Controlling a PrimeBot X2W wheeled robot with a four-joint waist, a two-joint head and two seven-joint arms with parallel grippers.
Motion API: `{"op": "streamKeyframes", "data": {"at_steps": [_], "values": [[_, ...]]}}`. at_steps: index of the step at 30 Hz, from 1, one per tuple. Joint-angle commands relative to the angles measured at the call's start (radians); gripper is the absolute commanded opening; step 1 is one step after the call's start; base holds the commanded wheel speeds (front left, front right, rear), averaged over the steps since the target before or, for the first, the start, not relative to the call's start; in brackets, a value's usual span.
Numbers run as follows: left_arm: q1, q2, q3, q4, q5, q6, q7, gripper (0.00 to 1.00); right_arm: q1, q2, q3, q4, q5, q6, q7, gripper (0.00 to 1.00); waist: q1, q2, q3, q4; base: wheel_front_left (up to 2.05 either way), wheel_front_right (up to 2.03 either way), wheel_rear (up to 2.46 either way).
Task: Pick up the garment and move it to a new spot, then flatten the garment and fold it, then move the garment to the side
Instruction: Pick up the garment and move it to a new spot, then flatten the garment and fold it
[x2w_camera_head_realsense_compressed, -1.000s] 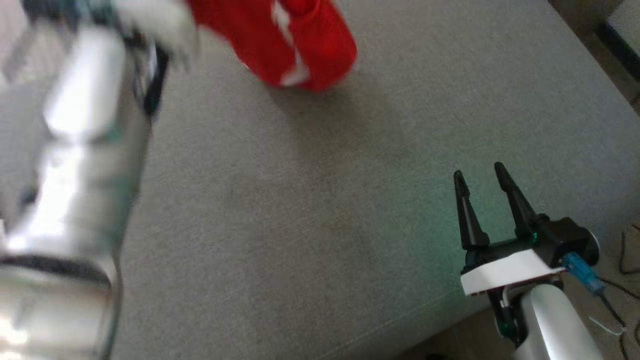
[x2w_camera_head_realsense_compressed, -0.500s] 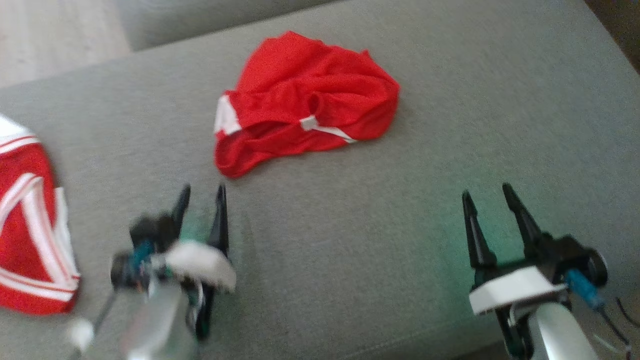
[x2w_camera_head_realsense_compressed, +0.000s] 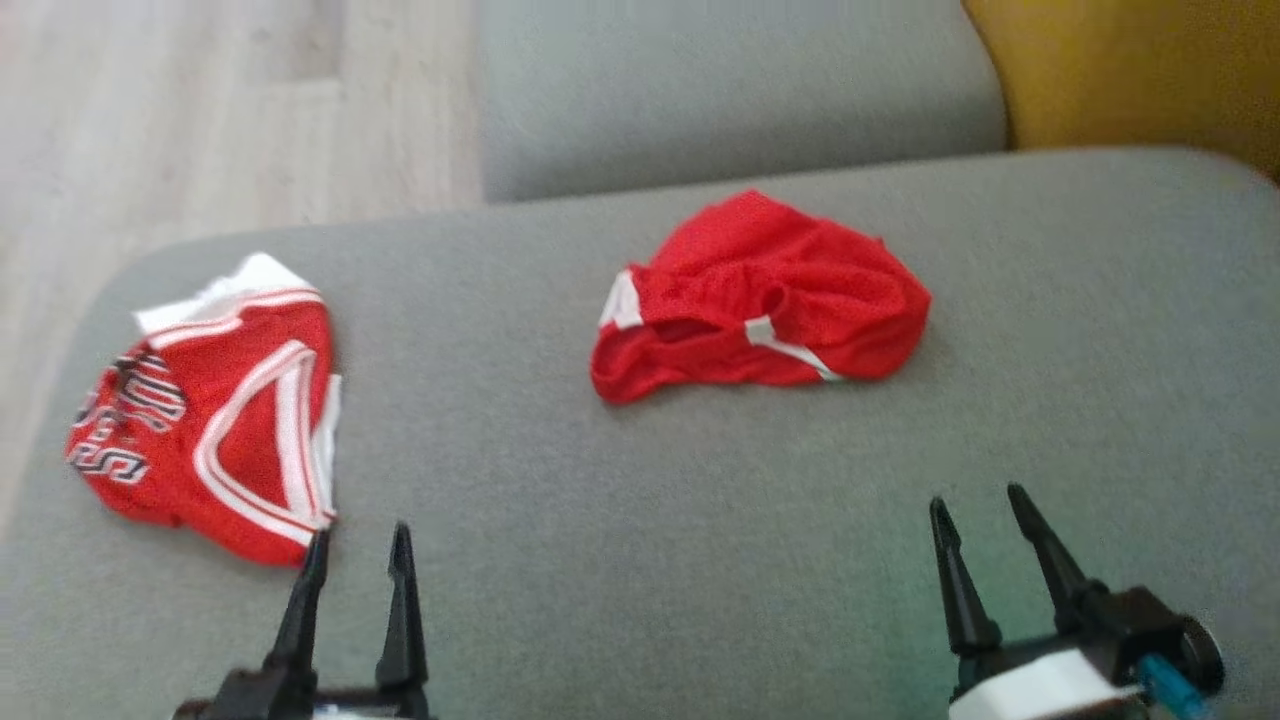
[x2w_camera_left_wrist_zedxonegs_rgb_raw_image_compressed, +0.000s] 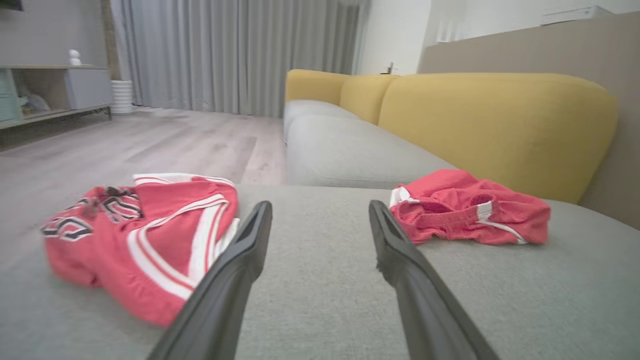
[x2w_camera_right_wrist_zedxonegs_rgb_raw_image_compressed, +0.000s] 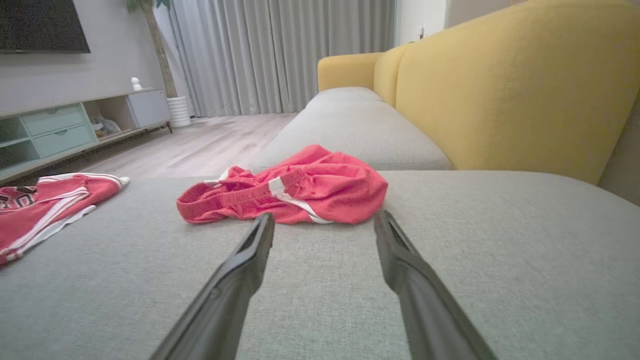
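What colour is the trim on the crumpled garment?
White, on the red garment; clearest in the right wrist view.

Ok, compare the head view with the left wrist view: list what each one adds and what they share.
Head view adds: the right gripper, its two dark fingers spread open over the grey fabric sofa seat. Left wrist view adds: long grey curtains and a low cabinet beyond the pale wooden floor. Shared: the open left gripper, the red white-trimmed jersey, the crumpled red shorts and the yellow backrest.
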Motion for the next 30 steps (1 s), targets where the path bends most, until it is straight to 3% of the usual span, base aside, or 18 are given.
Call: {"op": "streamKeyframes", "data": {"at_steps": [1, 9, 30], "values": [[-0.005, -0.003, 0.037, -0.042, 0.011, 0.017, -0.009, 1.0, -0.006, -0.005, 0.022, -0.036, 0.007, -0.001, -0.004, 1.0, 0.0003, -0.0001, -0.04, 0.037, 0.0, 0.0, 0.0], [0.035, -0.003, 0.036, -0.05, 0.021, 0.064, -0.009, 1.0, 0.016, -0.005, 0.032, -0.051, 0.02, -0.001, -0.004, 1.0, 0.0003, -0.0001, -0.063, 0.044, 0.0, 0.0, 0.0], [0.062, -0.003, -0.001, -0.029, 0.059, 0.074, -0.009, 1.0, 0.042, -0.005, 0.02, -0.046, 0.025, -0.001, -0.004, 1.0, 0.0003, -0.0001, -0.086, 0.039, 0.0, 0.0, 0.0]]}}
